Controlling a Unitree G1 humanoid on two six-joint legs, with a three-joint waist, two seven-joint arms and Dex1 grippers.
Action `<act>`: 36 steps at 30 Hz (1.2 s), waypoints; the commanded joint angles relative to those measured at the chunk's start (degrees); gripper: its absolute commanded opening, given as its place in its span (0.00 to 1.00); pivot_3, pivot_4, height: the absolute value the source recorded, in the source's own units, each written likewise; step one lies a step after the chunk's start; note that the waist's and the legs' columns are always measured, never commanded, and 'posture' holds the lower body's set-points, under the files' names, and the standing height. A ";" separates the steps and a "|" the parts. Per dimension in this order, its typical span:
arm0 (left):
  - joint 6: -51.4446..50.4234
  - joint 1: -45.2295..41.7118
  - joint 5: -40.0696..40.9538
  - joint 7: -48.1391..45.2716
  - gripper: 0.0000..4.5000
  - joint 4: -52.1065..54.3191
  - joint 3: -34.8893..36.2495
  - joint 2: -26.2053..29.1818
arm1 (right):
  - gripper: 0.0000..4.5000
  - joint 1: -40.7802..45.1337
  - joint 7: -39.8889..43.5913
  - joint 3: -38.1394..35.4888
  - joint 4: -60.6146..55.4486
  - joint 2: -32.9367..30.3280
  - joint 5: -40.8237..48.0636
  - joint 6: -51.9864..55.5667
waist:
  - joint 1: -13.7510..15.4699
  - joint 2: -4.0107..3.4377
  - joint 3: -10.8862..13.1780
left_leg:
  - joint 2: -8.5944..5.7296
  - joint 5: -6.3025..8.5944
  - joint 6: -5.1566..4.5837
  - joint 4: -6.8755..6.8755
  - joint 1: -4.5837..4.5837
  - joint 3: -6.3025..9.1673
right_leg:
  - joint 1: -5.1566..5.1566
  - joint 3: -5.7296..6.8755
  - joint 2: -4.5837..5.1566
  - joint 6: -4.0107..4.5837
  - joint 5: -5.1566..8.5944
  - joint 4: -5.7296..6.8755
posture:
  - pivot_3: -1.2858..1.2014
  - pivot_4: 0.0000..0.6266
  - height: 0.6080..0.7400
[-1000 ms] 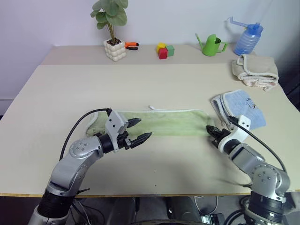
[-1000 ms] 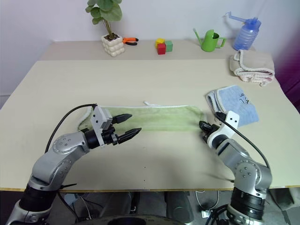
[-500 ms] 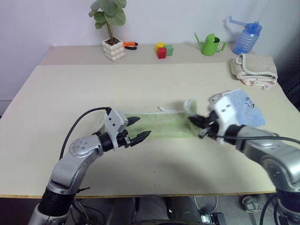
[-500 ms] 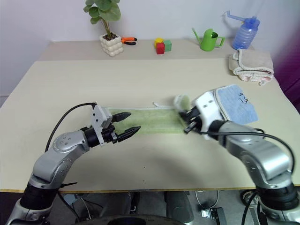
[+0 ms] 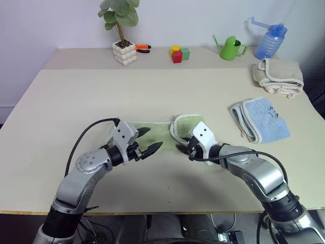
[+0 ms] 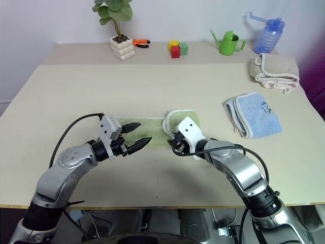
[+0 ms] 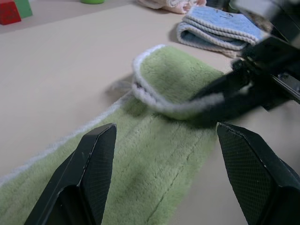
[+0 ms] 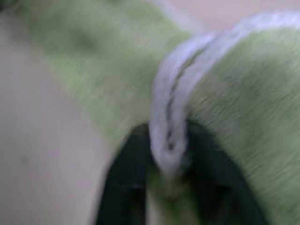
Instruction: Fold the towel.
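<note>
My right wrist view is badly smeared: all I can make out is the white piped edge of the towel (image 5: pixel 158 133) running down between two dark fingers (image 8: pixel 124 187). That edge sits between them, but I cannot tell whether they pinch it or stand slack beside it. The towel's left end is hidden behind my left gripper (image 5: pixel 148 142), and I can't find any logo on the cloth.

Containers all sit along the far edge of the table (image 5: pixel 76 96): a white bobbled pot (image 5: pixel 124 53) with a leafy plant (image 5: pixel 119 15) growing in it, a green watering can (image 5: pixel 231 49) and a blue spray bottle (image 5: pixel 267 40), whose contents I can't see.

The light green towel lies flat in the near middle of the table, its right end doubled over leftward into a raised loop (image 7: pixel 173 84). My right gripper (image 5: pixel 184 151) is at the near edge of that loop, touching the piping. My left gripper hovers over the towel's left part, its fingers spread well apart and holding nothing. A folded blue towel (image 5: pixel 259 119) lies to the right, and a beige bundled one (image 5: pixel 278 76) lies farther back.
</note>
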State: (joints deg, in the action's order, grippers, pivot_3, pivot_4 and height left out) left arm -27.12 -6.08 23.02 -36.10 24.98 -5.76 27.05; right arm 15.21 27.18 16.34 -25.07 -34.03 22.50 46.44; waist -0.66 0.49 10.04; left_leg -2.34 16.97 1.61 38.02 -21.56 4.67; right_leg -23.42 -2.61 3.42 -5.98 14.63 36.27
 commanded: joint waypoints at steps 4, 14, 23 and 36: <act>0.63 0.93 -0.78 0.71 0.77 1.49 1.06 0.49 | 0.64 -2.07 4.71 -10.60 -5.72 -0.16 4.32 -5.68 | -0.04 0.00 0.00 | 0.01 0.00 0.00 0.00 0.01 0.00 | 0.01 0.00 -0.02 0.00 0.00 0.00 | 0.52 0.24 0.90; 2.02 2.76 -2.84 2.73 0.77 0.15 0.95 -0.74 | 0.01 1.37 -0.16 -11.57 7.28 4.16 -3.74 -10.95 | -0.12 0.00 0.00 | 0.01 0.01 -0.01 -0.01 0.06 -0.01 | 0.05 0.00 -0.02 0.00 0.00 -0.01 | 0.52 0.24 0.90; 1.76 4.70 -3.93 4.71 0.77 1.26 1.53 -1.59 | 0.01 0.89 1.18 -3.68 17.30 7.68 -12.04 -15.57 | -0.15 0.01 -0.03 | 0.01 0.01 -0.01 -0.05 0.06 -0.02 | 0.04 0.00 0.00 0.00 0.00 -0.01 | 0.52 0.24 0.90; -12.85 19.12 14.89 11.47 1.00 10.84 16.50 -5.71 | 0.71 5.81 11.22 -7.14 5.42 4.49 -9.15 -21.97 | -0.12 -0.01 0.00 | 0.02 0.01 -0.01 -0.06 0.06 0.00 | 0.05 0.00 0.02 0.00 0.00 -0.03 | 0.52 0.24 0.90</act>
State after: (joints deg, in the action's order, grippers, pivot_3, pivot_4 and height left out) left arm -38.45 12.32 33.67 -25.98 33.32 7.67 22.14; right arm 20.29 36.24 8.70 -16.72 -28.89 12.46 25.20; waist -0.78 0.48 10.04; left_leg -2.33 16.98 1.61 37.97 -21.49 4.70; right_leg -23.35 -2.57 3.44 -5.98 14.63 36.23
